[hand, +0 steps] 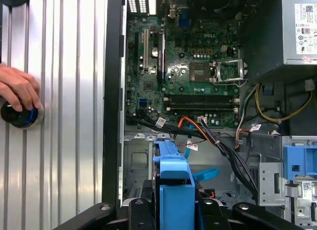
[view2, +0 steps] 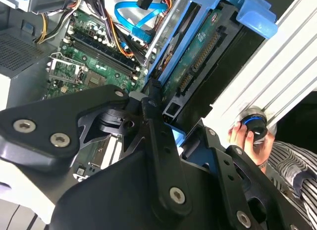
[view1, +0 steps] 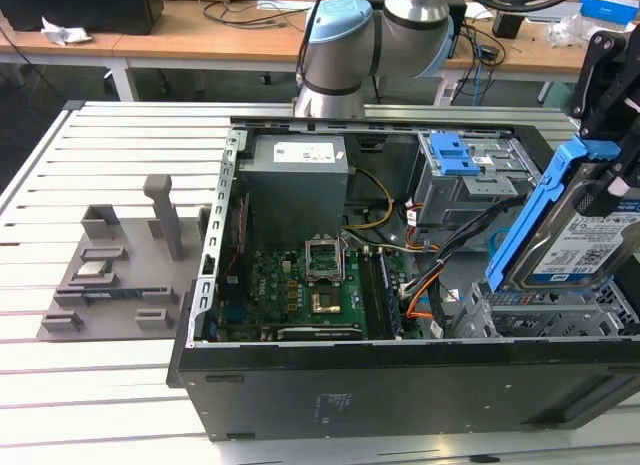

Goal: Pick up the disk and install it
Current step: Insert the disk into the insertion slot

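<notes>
In the exterior view the disk (view1: 592, 237), a silver drive with a white-and-blue label in a blue plastic frame, hangs tilted over the metal drive cage (view1: 540, 310) at the right end of the open computer case (view1: 400, 370). My gripper (view1: 612, 170) is shut on its upper end. In the second wrist view the disk (view2: 198, 47) shows its connector side between the black fingers (view2: 151, 109). In the first wrist view the disk's blue frame (hand: 173, 178) stands edge-on above the cage, with my gripper (hand: 173, 207) clamped around it.
The case holds a green motherboard (view1: 300, 285), a grey power supply (view1: 300, 175), orange and black cables (view1: 425, 285) and a blue latch on a grey cage (view1: 455, 163). A grey fixture (view1: 100, 275) sits on the slatted table. A person's hand (hand: 17, 89) rests on a round knob.
</notes>
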Motion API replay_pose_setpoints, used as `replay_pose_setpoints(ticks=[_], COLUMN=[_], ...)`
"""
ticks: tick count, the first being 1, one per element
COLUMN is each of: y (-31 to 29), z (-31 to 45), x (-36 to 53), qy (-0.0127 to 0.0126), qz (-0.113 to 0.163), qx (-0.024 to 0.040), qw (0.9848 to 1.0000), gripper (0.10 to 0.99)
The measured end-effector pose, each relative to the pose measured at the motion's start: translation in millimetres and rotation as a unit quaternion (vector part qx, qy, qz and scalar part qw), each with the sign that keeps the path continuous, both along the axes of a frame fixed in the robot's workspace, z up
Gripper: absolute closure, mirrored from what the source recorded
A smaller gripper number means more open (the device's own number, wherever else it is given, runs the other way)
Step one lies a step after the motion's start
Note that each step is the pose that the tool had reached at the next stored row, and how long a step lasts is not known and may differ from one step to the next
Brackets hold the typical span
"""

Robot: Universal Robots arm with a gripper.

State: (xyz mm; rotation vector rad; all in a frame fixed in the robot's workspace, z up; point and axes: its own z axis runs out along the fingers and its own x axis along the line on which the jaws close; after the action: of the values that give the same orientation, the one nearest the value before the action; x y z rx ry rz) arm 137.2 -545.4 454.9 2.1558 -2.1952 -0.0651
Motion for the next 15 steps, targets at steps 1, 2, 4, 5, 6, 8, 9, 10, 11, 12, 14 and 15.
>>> replay_pose_setpoints(ticks=[1,2,4,5,6,8,9,10,11,12,14,15], y=[0.0,0.0,-0.1,-0.1,-0.1,-0.1,-0.1,-0.1,-0.1,-0.1,-0.1,-0.1], z=[-1.1,-2.9,-8.3,-10.2,-11.5,-17.0,-19.7,-21.1,-22.1,-24.2,-26.7,-29.7], x=[0.9,1.8,1.8,1.9,1.8,1.7,1.6,1.6,1.6,1.6,1.6,1.6], qy=[0.0,0.0,0.0,0.0,0.0,0.0,0.0,0.0,0.0,0.0,0.0,0.0], qz=[0.0,0.0,0.0,0.0,0.0,0.0,0.0,0.0,0.0,0.0,0.0,0.0], qx=[0.0001,0.0001,0.0001,0.0,0.0001,0.0001,0.0001,0.0001,0.0,0.0,0.0,0.0], qw=[1.0,1.0,1.0,1.0,1.0,1.0,1.0,1.0,1.0,1.0,1.0,1.0], gripper=[0.718,0.718,0.718,0.718,0.718,0.718,0.718,0.718,0.718,0.718,0.718,0.718])
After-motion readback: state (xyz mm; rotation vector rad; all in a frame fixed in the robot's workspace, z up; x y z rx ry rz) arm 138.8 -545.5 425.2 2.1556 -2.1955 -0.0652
